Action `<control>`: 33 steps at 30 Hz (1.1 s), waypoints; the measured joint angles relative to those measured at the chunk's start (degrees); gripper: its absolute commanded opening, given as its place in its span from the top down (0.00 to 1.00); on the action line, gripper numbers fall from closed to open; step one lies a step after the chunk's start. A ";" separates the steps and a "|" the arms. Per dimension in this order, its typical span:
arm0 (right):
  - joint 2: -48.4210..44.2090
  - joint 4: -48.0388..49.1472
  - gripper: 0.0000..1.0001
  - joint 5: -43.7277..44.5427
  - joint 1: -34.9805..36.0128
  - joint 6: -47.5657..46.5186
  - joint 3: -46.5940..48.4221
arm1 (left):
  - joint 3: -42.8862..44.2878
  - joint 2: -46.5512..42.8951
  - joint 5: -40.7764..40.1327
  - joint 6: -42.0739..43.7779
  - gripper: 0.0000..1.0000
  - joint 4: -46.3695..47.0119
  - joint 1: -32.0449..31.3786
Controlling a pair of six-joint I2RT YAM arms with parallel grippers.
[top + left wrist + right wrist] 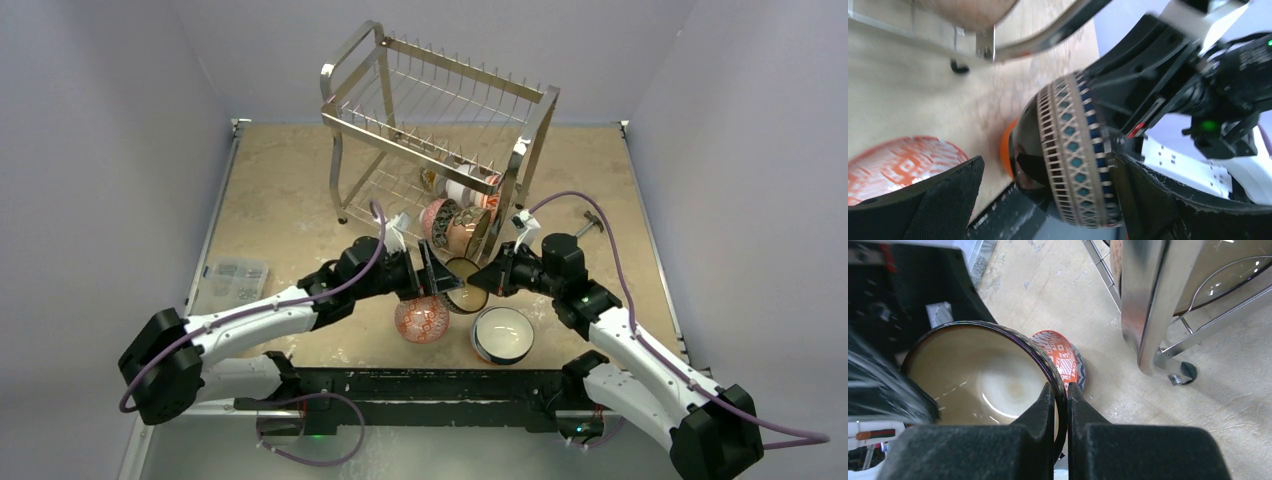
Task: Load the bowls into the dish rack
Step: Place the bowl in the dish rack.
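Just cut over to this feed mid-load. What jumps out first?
At centre, the right claw pinches the rim of a dark bowl with a tan inside, while the left claw stands open around it. Behind, the chrome dish rack has several bowls on its lower tier. A red-patterned bowl and a white bowl wait on the table in front.

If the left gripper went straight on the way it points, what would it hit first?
Probably the dark-rimmed, tan-lined ceramic bowl between the left gripper's open fingers, pinched at its rim by the right gripper; depth is unclear.
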 measured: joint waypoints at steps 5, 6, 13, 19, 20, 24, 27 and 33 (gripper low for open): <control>0.11 -0.76 1.00 -0.20 0.00 -0.61 0.00 | -3.54 5.29 8.92 -6.05 0.02 7.54 0.02; 0.13 -0.76 1.00 -0.24 0.00 -0.55 0.02 | -3.54 5.73 9.53 -6.51 0.02 8.17 0.04; 0.13 -0.20 1.00 -1.20 0.00 -0.46 0.02 | -3.48 7.93 12.48 -7.34 0.10 11.74 -0.02; 0.66 -0.04 1.00 -1.20 -0.02 -0.44 0.02 | -2.29 9.60 13.03 -7.89 0.24 12.33 -0.50; 0.70 0.02 1.00 -1.20 -0.02 -0.42 0.02 | -1.92 9.79 13.03 -7.85 0.28 12.28 -0.55; 0.85 0.24 1.00 -1.20 -0.02 -0.42 0.02 | -1.36 10.69 13.03 -7.85 0.46 12.20 -0.85; 0.83 0.59 0.97 -1.09 -0.02 -1.66 0.07 | -1.27 12.15 12.11 -9.46 0.60 11.67 -0.55; 0.83 0.02 0.72 -0.72 0.13 -1.92 0.09 | -1.27 13.33 12.68 -10.25 0.75 12.20 -0.46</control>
